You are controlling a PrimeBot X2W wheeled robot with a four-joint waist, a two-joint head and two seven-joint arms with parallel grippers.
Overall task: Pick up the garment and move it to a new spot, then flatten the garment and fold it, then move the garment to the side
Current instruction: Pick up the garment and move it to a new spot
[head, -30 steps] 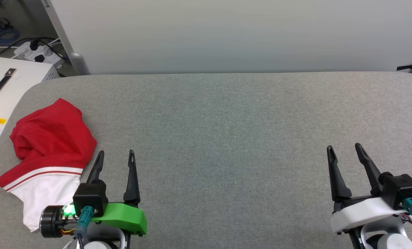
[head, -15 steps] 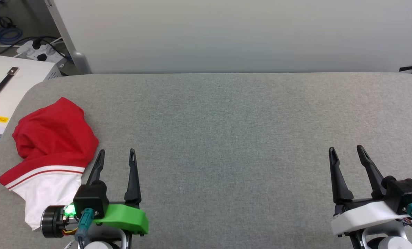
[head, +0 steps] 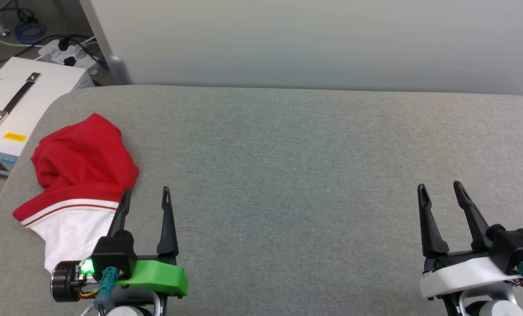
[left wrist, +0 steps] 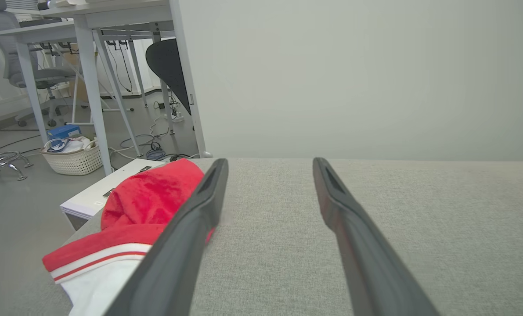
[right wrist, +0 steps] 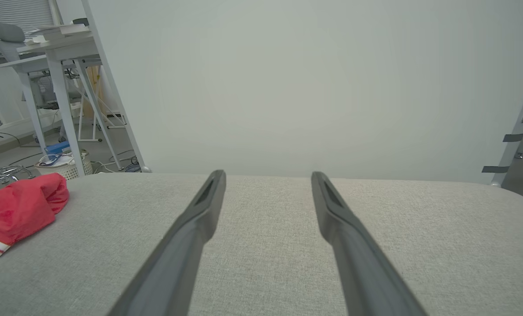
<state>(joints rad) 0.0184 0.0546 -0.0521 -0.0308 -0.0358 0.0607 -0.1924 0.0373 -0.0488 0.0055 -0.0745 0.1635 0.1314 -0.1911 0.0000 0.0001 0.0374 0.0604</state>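
**A:** Where is the garment now?

**B:** It lies crumpled near the left end of the desk, close to the rounded corner. The red part is farther away and the white sleeve is nearer to the robot. The left pincer is just beside it, with its fingers spread apart and nothing between them. The right pincer is well apart, at the other end, and it is also open and empty.

**A:** What can go wrong from here?

**B:** The garment is a heap, so the left pincer can catch only one thin layer, or only the sleeve. Then the cloth probably slips out, or it hangs twisted when the robot lifts it. The heap is also near the desk edge, beside a white box. If a finger pushes the cloth sideways instead of closing on it, the garment can slide off.

**A:** Does the left finger touch the cloth?

**B:** In the head view it overlaps the garment's edge, but it does not touch the cloth. If it comes down there, it may pin the fabric to the desk instead of gripping it.
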